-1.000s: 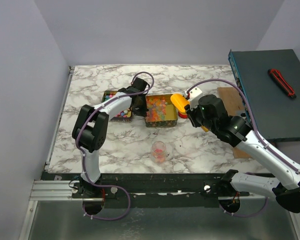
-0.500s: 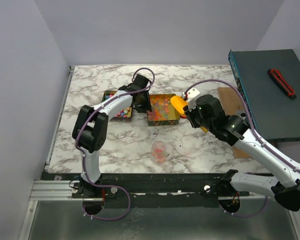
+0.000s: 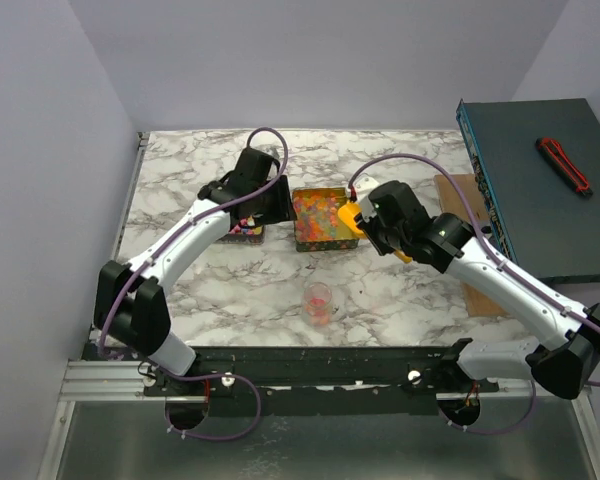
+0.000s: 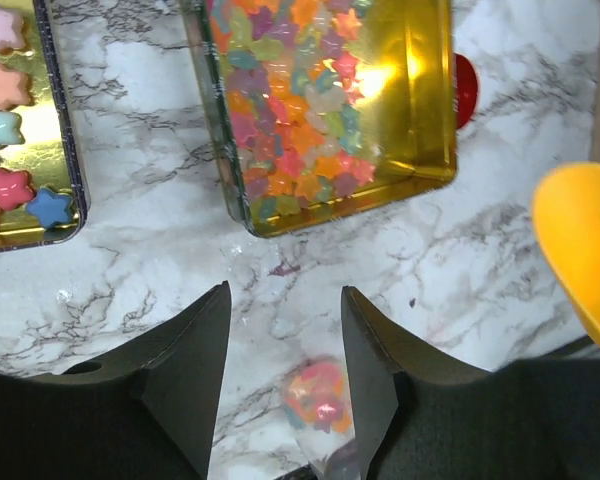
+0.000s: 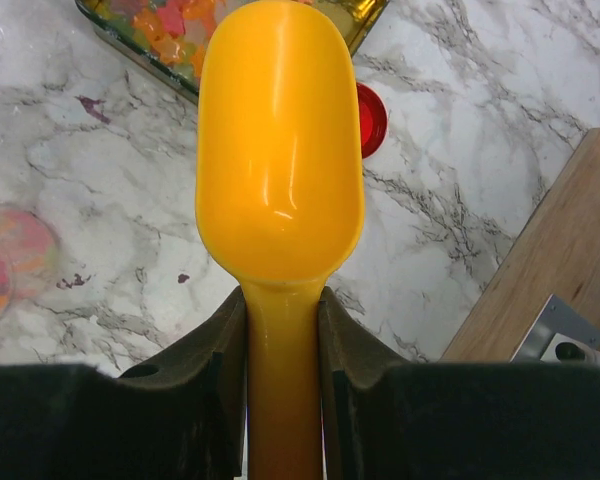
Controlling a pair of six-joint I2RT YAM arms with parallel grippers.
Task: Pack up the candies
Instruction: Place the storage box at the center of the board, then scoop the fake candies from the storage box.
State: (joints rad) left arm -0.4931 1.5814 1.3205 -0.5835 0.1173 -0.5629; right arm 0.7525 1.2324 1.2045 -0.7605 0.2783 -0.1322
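1. Few candies [image 3: 320, 311] are packed so far. The small clear jar [image 3: 317, 290] stands uncapped at the middle of the marble table [image 3: 180, 290], close to its near edge, and holds only a shallow layer of mixed colours. I judge the task to be at an early stage, with most of the scooping left.
2. Just beyond the jar hangs the left gripper [image 4: 285, 295], its jaws apart with nothing between them, looking down on the jar and the bare marble.
3. To the right, at about the same depth, the right gripper [image 5: 282, 330] is clamped on the handle of the yellow scoop [image 5: 280, 150]. The scoop's bowl is empty and points toward the right end of the gold tin [image 4: 415, 110].
4. That tin sits farther back at the middle. It holds the glossy jelly sweets [image 4: 280, 110], the main stock to be moved, with part of its floor showing bare.
5. Left of it lies a second tin [image 4: 62, 120] with pastel star-shaped sweets [image 4: 5, 130], largely under the left arm in the top view.
6. A red cap [image 5: 371, 118] lies on the marble just beside the gold tin's right end, so capping is also left to do. A wooden board [image 5: 540, 270] lies farther right.
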